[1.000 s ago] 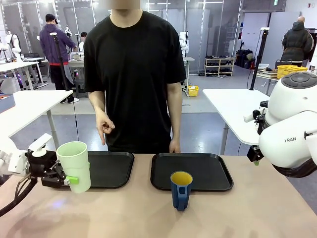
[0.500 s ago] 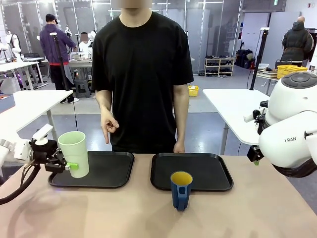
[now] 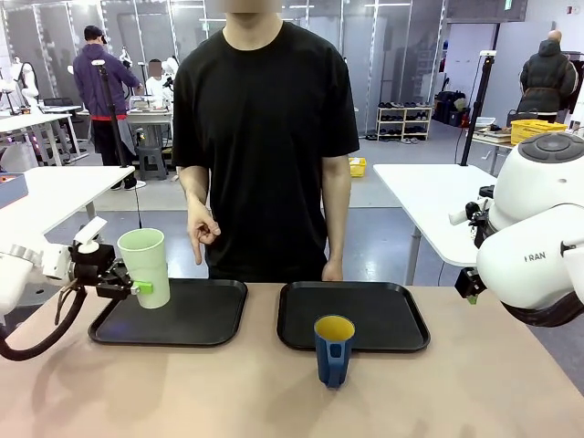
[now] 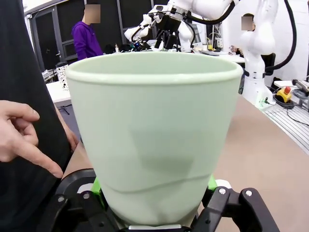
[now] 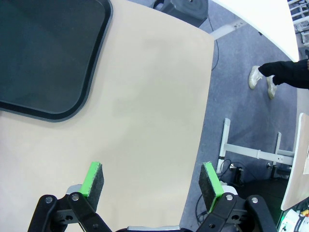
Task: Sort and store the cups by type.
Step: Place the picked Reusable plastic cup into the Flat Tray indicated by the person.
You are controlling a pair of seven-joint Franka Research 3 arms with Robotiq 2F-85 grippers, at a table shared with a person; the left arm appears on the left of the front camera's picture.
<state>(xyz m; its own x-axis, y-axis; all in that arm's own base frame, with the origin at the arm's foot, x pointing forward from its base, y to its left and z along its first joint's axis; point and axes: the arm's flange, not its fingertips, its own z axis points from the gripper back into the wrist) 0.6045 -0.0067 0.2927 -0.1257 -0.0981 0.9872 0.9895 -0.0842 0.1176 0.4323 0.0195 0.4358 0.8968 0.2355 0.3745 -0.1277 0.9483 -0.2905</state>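
Note:
A tall pale green cup [image 3: 146,266] hangs upright over the far left part of the left black tray [image 3: 201,315], with my left gripper [image 3: 137,286] holding its lower wall. Up close in the left wrist view, the same green cup [image 4: 154,135] stands between my green pads. The dark blue cup [image 3: 333,349] with a handle and yellow inside stands on the table just in front of the right black tray [image 3: 383,315]. My right gripper [image 5: 152,183] is open above bare tabletop beside that tray's corner [image 5: 58,72], with nothing between its fingers.
A person in a black shirt stands at the far side, one hand [image 3: 199,233] pointing down toward the left tray, the other resting near the right tray. My right arm's white body [image 3: 538,237] sits at the right edge. The table's right edge [image 5: 205,96] drops to the floor.
My left gripper has carried the green cup away from me, from the tray's near left corner to over its far left part. The person shifted slightly right.

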